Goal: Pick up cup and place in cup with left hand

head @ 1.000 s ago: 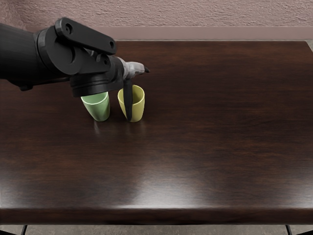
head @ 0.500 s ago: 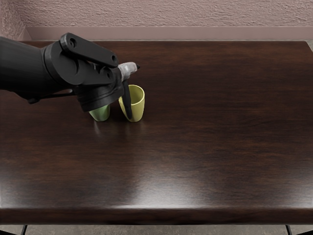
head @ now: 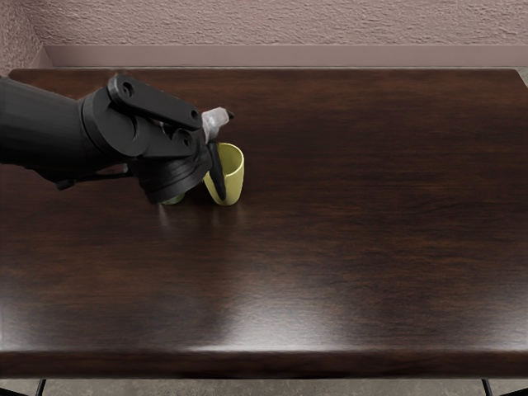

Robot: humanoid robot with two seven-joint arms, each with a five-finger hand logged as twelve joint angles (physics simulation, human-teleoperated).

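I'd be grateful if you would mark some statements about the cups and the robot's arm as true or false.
1. The yellow cup stands upright on the table. True.
2. The left arm hides most of the green cup. True.
3. The green cup is inside the yellow cup. False: it is beside it.
4. The left arm enters from the picture's right edge. False: it enters from the left edge.

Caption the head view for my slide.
Left robot hand at the yellow cup; its arm mostly hides the green cup.
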